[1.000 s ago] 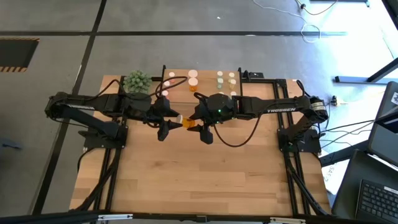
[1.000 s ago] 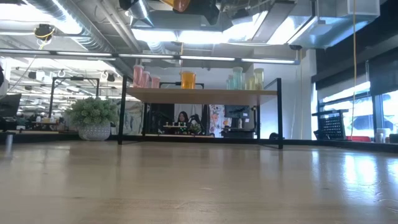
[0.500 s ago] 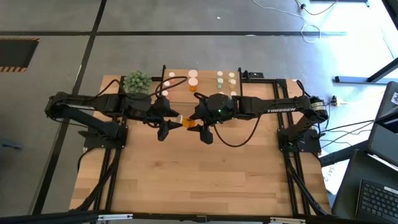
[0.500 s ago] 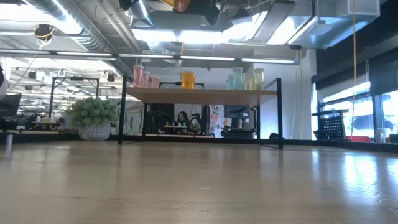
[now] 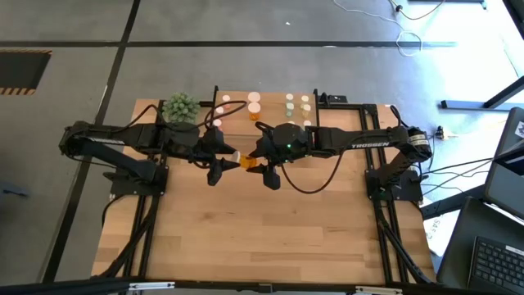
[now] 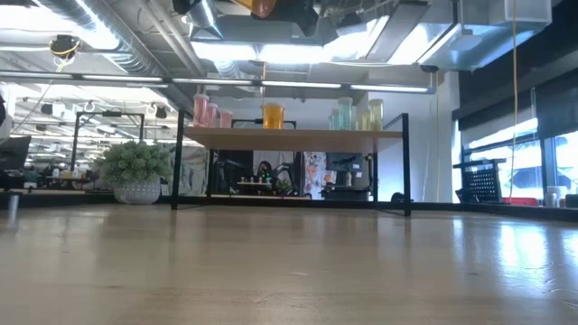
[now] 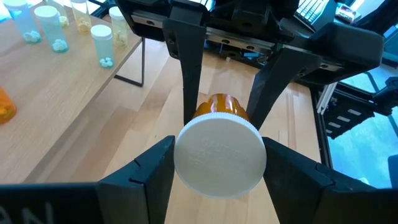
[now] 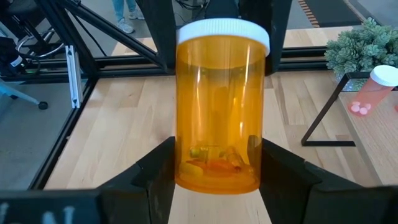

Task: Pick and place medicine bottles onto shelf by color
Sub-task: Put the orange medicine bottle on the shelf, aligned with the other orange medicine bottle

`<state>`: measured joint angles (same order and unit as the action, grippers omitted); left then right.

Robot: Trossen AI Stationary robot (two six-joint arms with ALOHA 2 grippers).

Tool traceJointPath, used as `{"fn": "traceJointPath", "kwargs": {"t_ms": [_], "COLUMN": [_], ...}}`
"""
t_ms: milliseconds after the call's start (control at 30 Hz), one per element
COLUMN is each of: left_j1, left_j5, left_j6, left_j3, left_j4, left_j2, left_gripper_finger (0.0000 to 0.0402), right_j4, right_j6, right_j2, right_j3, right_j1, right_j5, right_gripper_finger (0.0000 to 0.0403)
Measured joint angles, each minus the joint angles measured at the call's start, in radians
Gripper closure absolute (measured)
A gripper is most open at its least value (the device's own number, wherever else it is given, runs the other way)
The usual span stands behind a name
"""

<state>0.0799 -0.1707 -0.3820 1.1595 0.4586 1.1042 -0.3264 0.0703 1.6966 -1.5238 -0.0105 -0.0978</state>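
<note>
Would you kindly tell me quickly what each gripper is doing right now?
Left gripper: shut on the white cap end of the large orange medicine bottle.
Right gripper: shut on the same bottle's base end.

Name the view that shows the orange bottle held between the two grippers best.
Right wrist view: the orange bottle fills it side-on, pills visible inside. Left wrist view shows mainly its white cap; high view, a small orange spot; low view, only its edge at the top.

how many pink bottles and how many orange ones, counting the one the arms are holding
pink bottles: 3
orange bottles: 3, counting the held orange bottle
total: 6
</note>
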Motion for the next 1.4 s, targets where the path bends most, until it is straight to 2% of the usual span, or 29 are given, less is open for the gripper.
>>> {"fn": "traceJointPath", "kwargs": {"t_ms": [633, 867, 1400], "left_j1": [0.0, 0.019, 0.021], "left_j5": [0.035, 0.027, -0.014], "left_j6": [0.029, 0.076, 0.083], "left_j3": [0.0, 0.0, 0.0], "left_j4": [0.049, 0.057, 0.052], "left_j2": [0.0, 0.0, 0.0], "left_gripper_finger": [0.0195, 0.0195, 0.0195], "right_j4": [0.003, 0.004, 0.007], "right_j6": [-0.001, -0.004, -0.027], "right_j2": [0.0, 0.0, 0.0], "right_j3": [0.0, 0.0, 0.0], "right_j1": [0.0, 0.0, 0.014], "right_j5": [-0.001, -0.002, -0.006], "right_gripper_finger": [0.0209, 0.0209, 0.0209]}}
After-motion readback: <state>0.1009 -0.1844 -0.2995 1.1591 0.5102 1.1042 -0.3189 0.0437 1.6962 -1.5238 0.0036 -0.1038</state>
